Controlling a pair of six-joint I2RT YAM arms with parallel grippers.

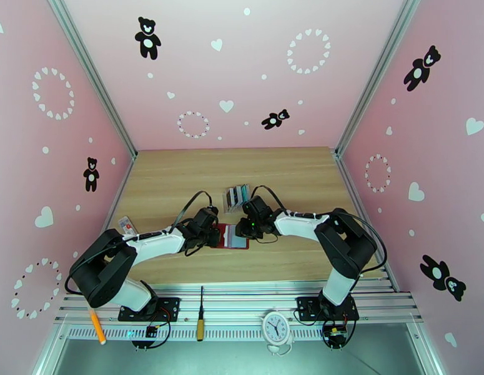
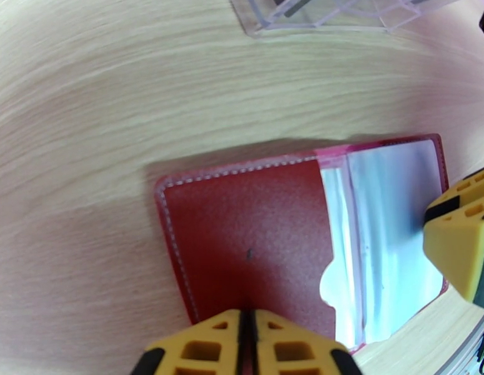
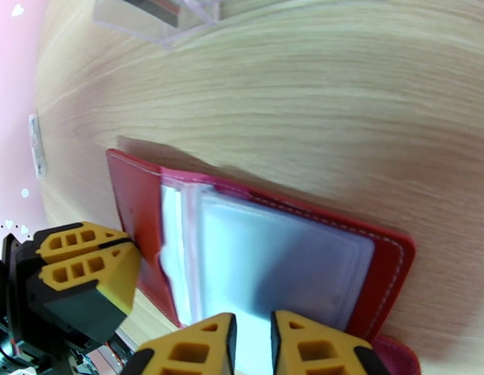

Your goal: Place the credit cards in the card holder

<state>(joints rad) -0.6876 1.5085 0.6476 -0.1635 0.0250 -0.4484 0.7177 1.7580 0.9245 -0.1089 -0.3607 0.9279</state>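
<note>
Card holder (image 1: 229, 235): lying open on the table (image 1: 173, 182), red cover on the left, clear pockets on the right, between the two end effectors.
Left end effector (image 2: 246, 337): closed thin on the near edge of the red cover.
Right end effector (image 3: 252, 345): narrow gap, edge of a clear pocket between the fingers; cannot tell whether gripped.
Credit cards (image 1: 237, 195): standing in the clear rack (image 2: 341, 17), just beyond the card holder, not touching it.
</note>
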